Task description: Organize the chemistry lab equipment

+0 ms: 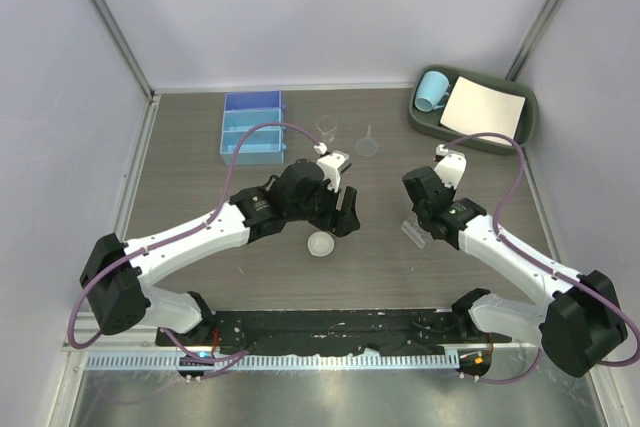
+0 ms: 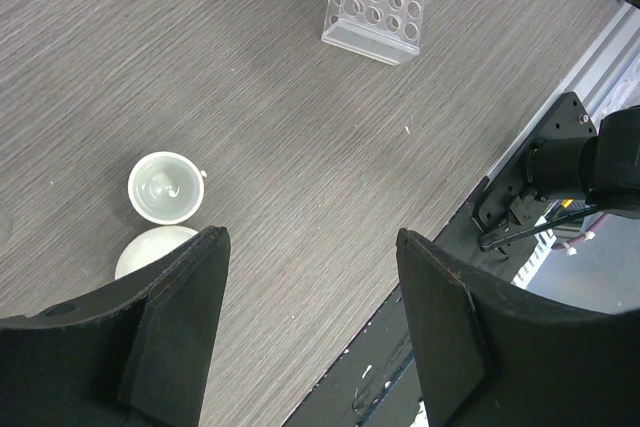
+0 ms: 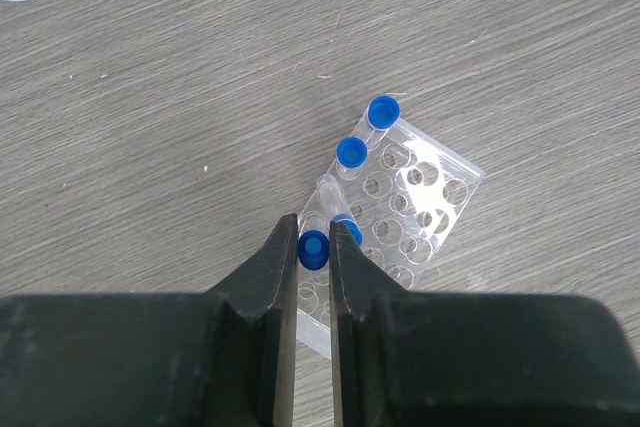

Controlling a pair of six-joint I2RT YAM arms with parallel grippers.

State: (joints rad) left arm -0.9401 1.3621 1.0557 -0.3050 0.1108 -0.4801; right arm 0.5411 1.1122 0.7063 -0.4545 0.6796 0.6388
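My right gripper [image 3: 313, 230] is shut on a blue-capped tube [image 3: 314, 249], held upright over the near end of the clear tube rack [image 3: 425, 197]. Two capped tubes [image 3: 383, 112] [image 3: 351, 152] stand in the rack, and a third shows beside my right finger. In the top view this gripper [image 1: 418, 219] hangs over the rack [image 1: 413, 234]. My left gripper [image 2: 312, 247] is open and empty above bare table. Two white dishes [image 2: 165, 187] [image 2: 148, 247] lie to its left, touching; one dish shows in the top view [image 1: 320, 244]. A clear funnel [image 1: 368, 144] and a beaker [image 1: 327, 129] stand further back.
A blue compartment box [image 1: 252, 127] sits at the back left. A dark green tray [image 1: 525, 127] at the back right holds the light-blue mug [image 1: 432, 90] and the white paper sheet [image 1: 483, 109]. The black base rail [image 1: 340, 327] runs along the near edge.
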